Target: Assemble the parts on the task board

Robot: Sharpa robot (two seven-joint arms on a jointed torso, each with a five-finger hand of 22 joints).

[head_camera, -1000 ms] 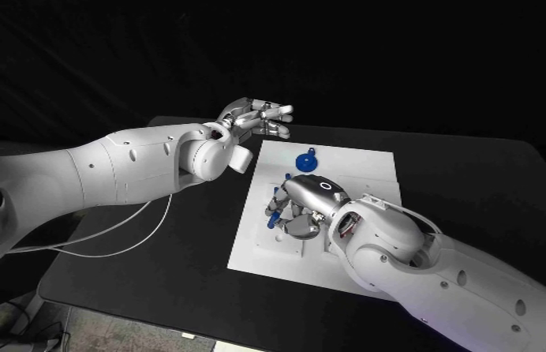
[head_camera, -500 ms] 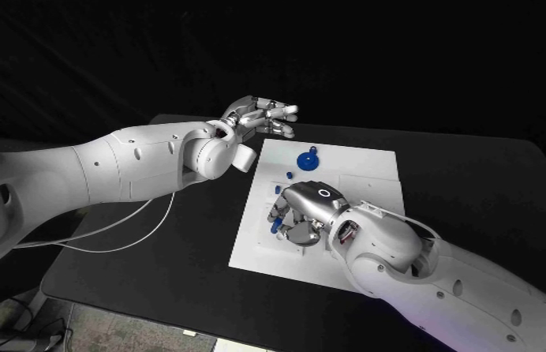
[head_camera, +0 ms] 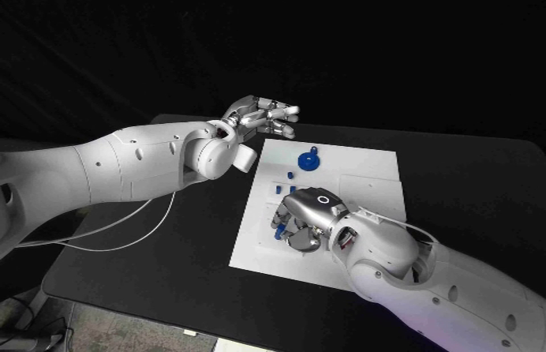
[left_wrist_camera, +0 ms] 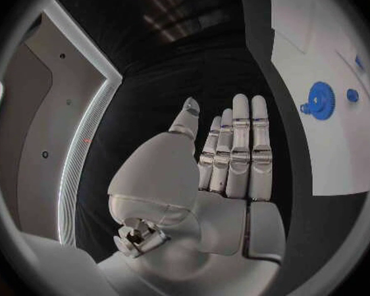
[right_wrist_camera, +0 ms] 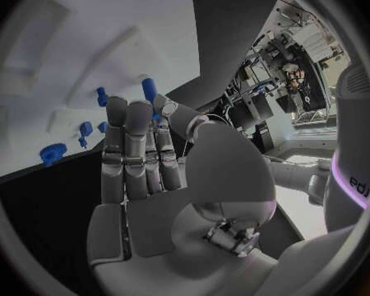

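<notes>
Head view first: the white rectangular task board (head_camera: 342, 180) lies in the middle of the black tabletop (head_camera: 478, 178). A round blue gear-like part (head_camera: 306, 161) sits near the board's far edge, and two small blue pegs (head_camera: 283, 187) stand closer to its middle. The silver right hand (head_camera: 305, 218) is down over the near half of the board, fingers curled toward its surface, with a small blue part (head_camera: 275, 226) showing at the fingertips; whether the hand holds that part cannot be told from here. The silver left hand (head_camera: 260, 117) hangs above the tabletop's far edge, just beyond the board's far left corner, fingers spread and holding nothing. A thin white cable (head_camera: 125, 237) loops across the tabletop's left side.

Left wrist view: the left hand (left_wrist_camera: 226, 171) has its fingers stretched straight and side by side, thumb apart, nothing in it. Beyond it lies the task board (left_wrist_camera: 333, 151) with the gear-like part (left_wrist_camera: 320, 100) on it.

Right wrist view: the right hand (right_wrist_camera: 144, 171) faces the task board (right_wrist_camera: 95, 46), fingers mostly straight and close together. A blue part (right_wrist_camera: 149, 88) shows just past the fingertips, with other small blue pieces (right_wrist_camera: 85, 129) beside the fingers; a grip cannot be made out.
</notes>
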